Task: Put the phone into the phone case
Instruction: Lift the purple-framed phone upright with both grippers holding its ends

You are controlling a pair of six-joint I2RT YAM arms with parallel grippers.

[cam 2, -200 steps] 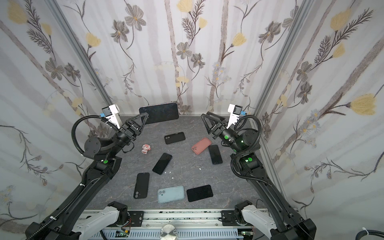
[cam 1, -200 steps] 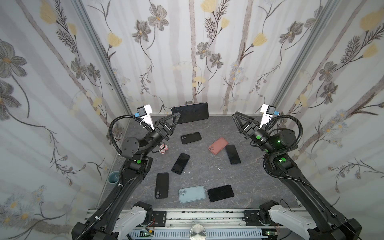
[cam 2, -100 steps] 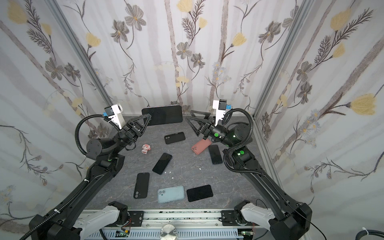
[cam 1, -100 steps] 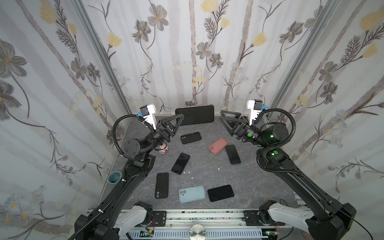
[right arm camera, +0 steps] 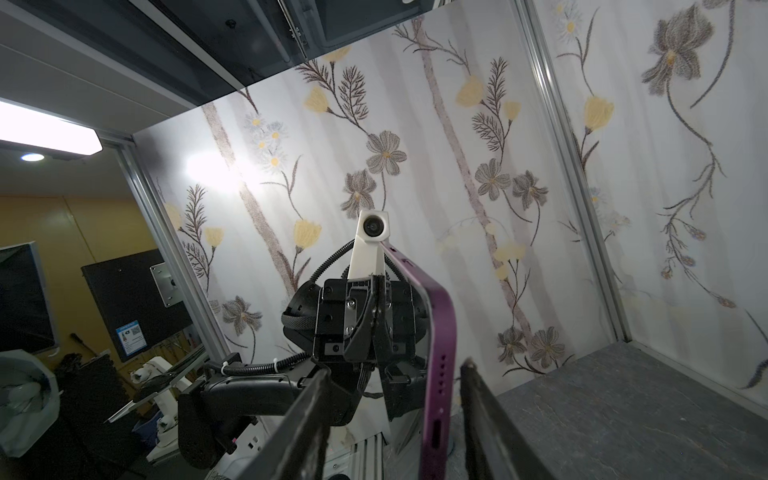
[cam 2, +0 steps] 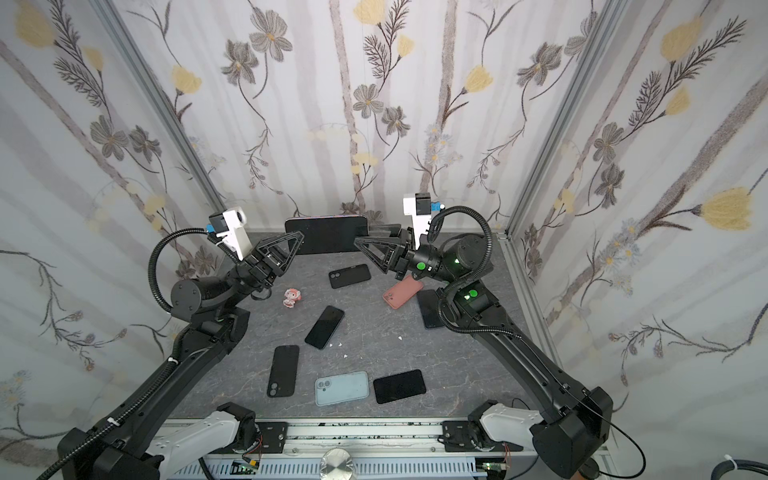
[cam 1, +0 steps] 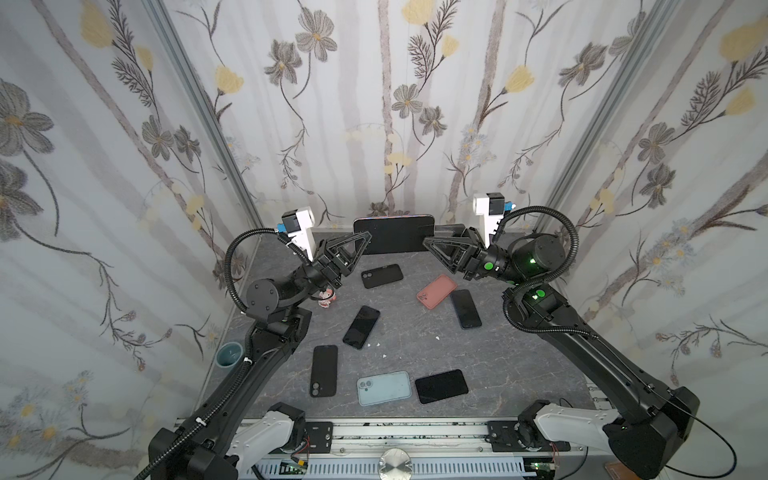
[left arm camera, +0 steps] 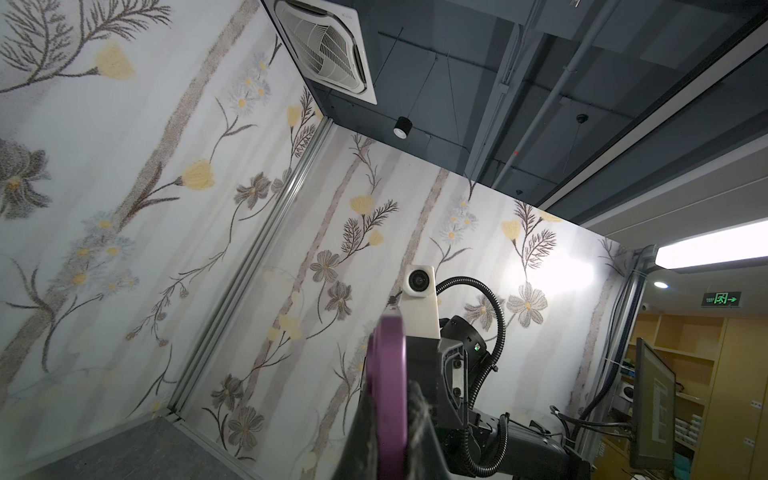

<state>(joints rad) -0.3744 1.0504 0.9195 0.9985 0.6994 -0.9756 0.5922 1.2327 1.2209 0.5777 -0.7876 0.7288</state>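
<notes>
Clamping the phone (cam 1: 394, 237) by one short end: left gripper (cam 1: 364, 242), jaws closed tight on it. Right gripper (cam 1: 426, 242) straddles the opposite end, jaws partly spread, gap showing beside one finger (right arm camera: 309, 419). Phone sits on edge, screen dark, above table (cam 1: 498, 357) at 12 o'clock. Pink case (cam 1: 436, 291) lies flat around 2 o'clock.

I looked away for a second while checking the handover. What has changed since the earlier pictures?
The right gripper swung in from the right to the free end of the purple phone; its jaws now straddle that end, not yet pinching. The left gripper stayed shut on the other end. The pink case and the rest on the table lie unmoved.
</notes>
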